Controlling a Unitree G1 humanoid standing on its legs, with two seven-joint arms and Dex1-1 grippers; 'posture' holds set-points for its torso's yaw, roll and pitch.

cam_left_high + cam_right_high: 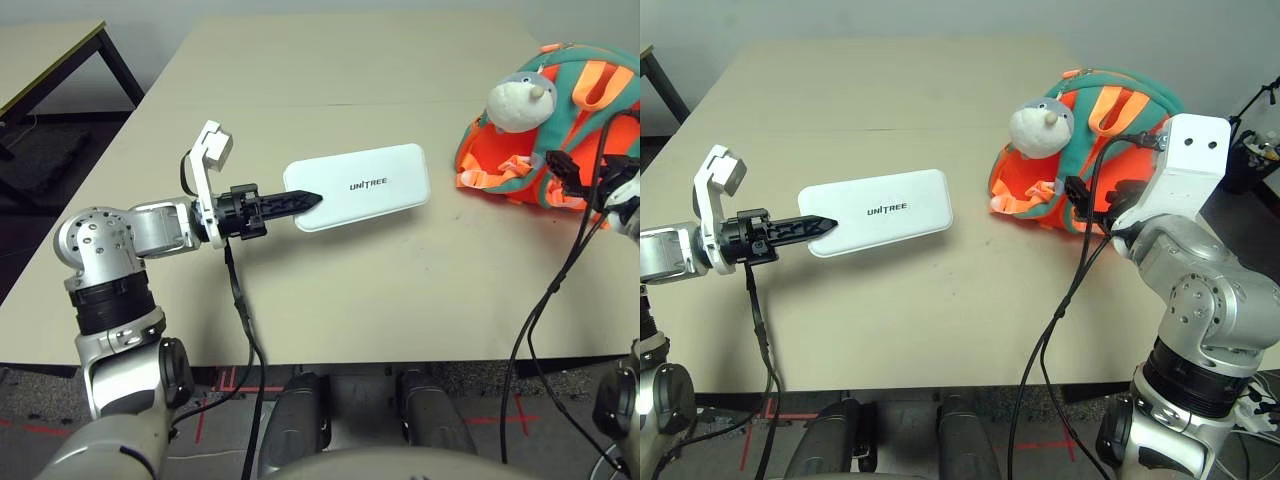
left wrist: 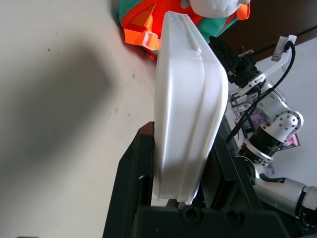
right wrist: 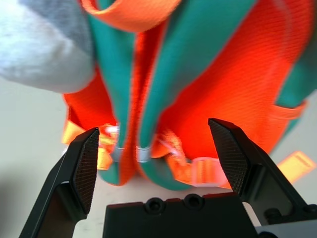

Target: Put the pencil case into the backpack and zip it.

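Two steps remain: bagging and zipping. Left claw (image 1: 300, 202) pinches the case (image 1: 365, 186) at table (image 1: 330, 80) centre; right claw (image 3: 158, 148), spread, faces the backpack (image 1: 1110, 150) at two o'clock.

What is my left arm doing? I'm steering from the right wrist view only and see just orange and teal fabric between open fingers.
Observer: The left gripper is shut on one short end of the flat white rounded pencil case, lettering facing up.
Operator: Is the case lifted or on the table?
Observer: I cannot tell for sure; it lies level over the beige table, apart from the orange and teal backpack.
Operator: Where is my right gripper relative to the bag?
Observer: The right gripper is open at the backpack's near side, by its orange strap buckles.
Operator: Anything on the bag?
Observer: A grey-and-white plush animal rests on its top.
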